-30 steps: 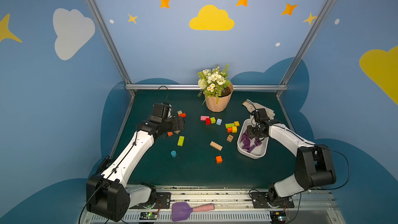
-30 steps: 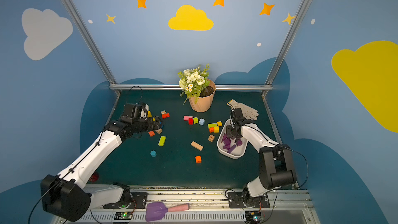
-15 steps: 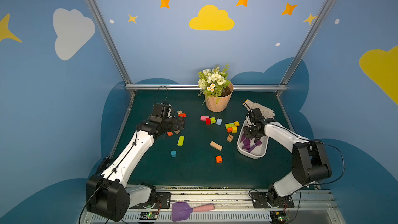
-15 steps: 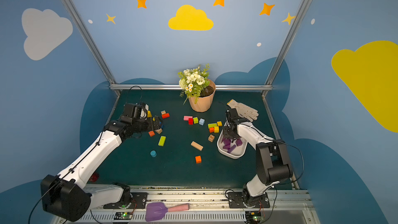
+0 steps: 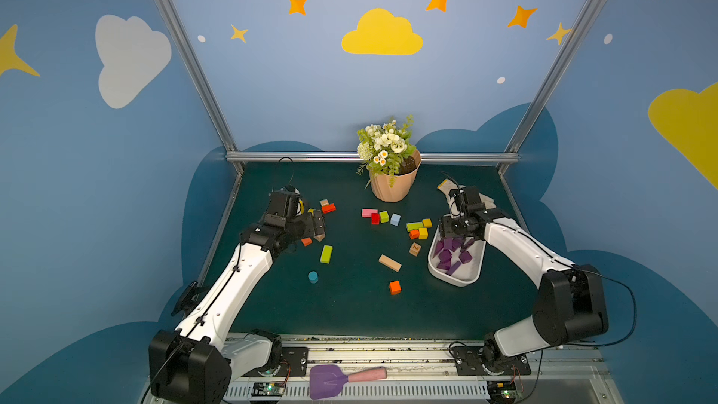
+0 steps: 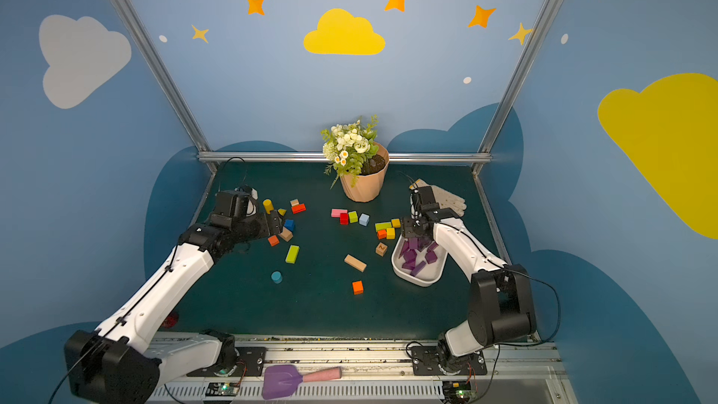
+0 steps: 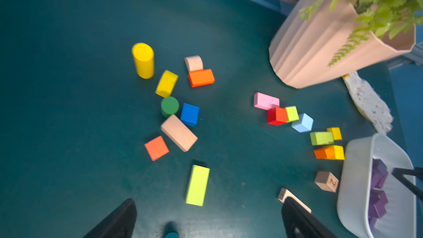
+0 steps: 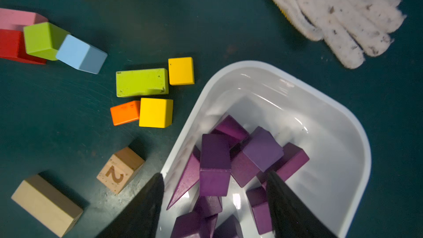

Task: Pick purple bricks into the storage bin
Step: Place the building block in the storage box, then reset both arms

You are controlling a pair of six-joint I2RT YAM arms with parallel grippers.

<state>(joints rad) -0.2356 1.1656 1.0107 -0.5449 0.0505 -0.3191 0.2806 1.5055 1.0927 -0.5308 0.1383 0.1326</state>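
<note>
Right arm. You have the right gripper [image 8: 215,175] poised above the storage bin [image 8: 320,133], over the end of it that lies toward the back wall. Its jaws stand apart. The two black fingers [image 8: 286,202] frame the heap below and neither presses on a brick, so nothing is clamped.

Purple bricks [image 8: 215,163]. Every one you can see lies inside the bin, heaped loosely: cubes, oblongs and one long wedge leaning by the near wall (several overlap, so no count is entered).

Bin position. It rests on the green table [image 5: 349,312] on the robot's right side. A soiled white glove [image 8: 338,14] lies near it, apart from the rim. A yellow cube [image 8: 155,112] and a wooden block [image 8: 120,170] marked 2 sit just beside the bin's wall, outside it.

Left arm. Your left gripper [image 7: 207,202] hangs over the left part of the table, jaws wide apart and empty. In the left wrist view a lime oblong block [image 7: 197,185] lies flat on the table in line with the gap, and neither finger touches it.

Other items. The flowerpot [image 5: 392,188] stands upright at the back edge. A purple spade [image 5: 326,380] lies on the front rail, off the table surface.
</note>
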